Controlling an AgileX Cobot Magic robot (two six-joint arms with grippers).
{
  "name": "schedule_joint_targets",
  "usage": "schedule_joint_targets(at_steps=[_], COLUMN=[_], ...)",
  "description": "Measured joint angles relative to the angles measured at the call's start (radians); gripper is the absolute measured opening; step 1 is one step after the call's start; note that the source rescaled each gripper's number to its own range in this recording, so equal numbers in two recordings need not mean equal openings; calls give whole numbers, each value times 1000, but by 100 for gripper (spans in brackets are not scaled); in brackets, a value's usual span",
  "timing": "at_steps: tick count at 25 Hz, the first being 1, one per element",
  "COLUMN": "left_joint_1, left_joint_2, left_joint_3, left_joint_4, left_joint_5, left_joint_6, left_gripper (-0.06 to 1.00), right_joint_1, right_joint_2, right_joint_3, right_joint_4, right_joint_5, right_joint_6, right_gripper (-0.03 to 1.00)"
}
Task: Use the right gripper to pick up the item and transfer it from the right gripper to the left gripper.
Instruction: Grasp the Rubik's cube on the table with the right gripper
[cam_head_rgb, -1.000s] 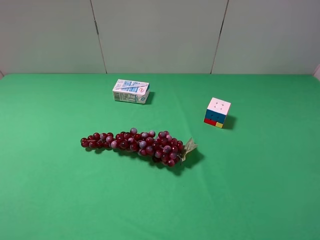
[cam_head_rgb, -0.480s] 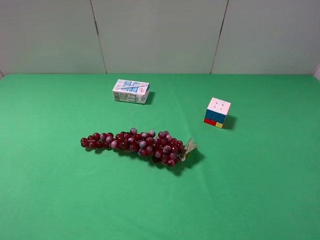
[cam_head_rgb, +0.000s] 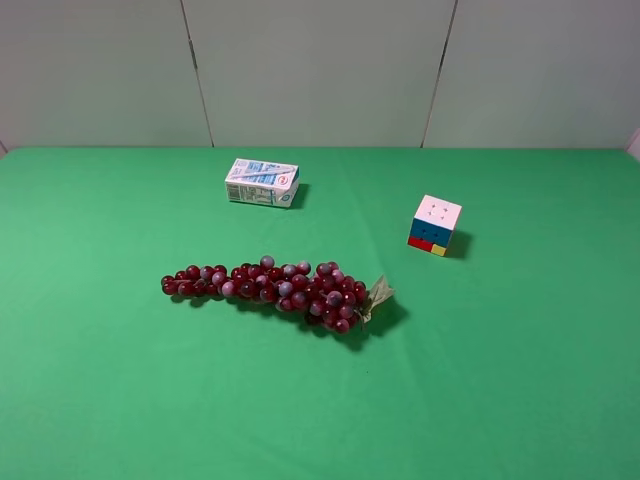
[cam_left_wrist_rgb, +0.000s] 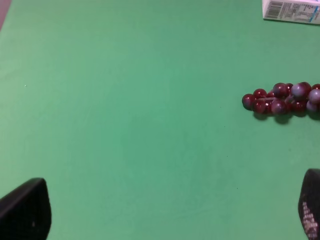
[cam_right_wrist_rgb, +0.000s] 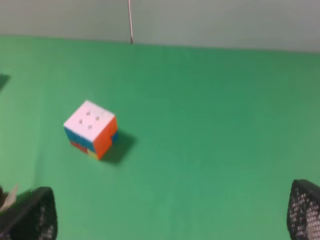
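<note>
- On my overhead feed, the puzzle cube (cam_head_rgb: 435, 224) sits right of centre, in the upper half of the frame, resting flat on the green table (cam_head_rgb: 520, 380).
- Its white face is up. The side turned toward the camera shows blue above, with red and yellow along the bottom row.
- My right wrist camera also sees the cube, white on top with an orange side, casting a short shadow on the green.
- The right gripper (cam_right_wrist_rgb: 165, 214) has its jaws spread wide. I see only the two dark mesh-textured fingertips (cam_right_wrist_rgb: 304, 212) at the edges of that picture. They hold nothing and are well apart from the cube.
- The left gripper (cam_left_wrist_rgb: 167, 212) is likewise spread wide with nothing between the tips, just bare green beneath.
- A grape bunch (cam_head_rgb: 270, 290) of dark red grapes lies lengthwise across the middle of the overhead frame, left of and lower than the cube and well apart from it. Its dry stem end points toward the right.
- A white-and-blue carton (cam_head_rgb: 262, 182) lies on its side in the upper middle-left of the frame, near the far edge of the table and apart from the grapes.
- The left wrist camera catches one end of the bunch and a corner of the carton.
</note>
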Motion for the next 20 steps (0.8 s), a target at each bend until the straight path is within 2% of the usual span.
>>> schedule_joint_targets(at_steps=[6,12,16,20], left_joint_1=[0,0,0,0], left_joint_2=[0,0,0,0], left_joint_3=[0,0,0,0], left_joint_4=[0,0,0,0], left_joint_5=[0,0,0,0], left_joint_6=[0,0,0,0], left_gripper=[97,97,97,97], right_joint_1=[18,143,210,263], right_joint_2=[264,500,666,820], right_joint_3=[-164,-301,-397,-502], right_joint_4=[0,0,0,0], right_joint_5=[-25,-23,12,88], right_joint_6=[-65,-71,-12,4], right_gripper=[100,100,100,100])
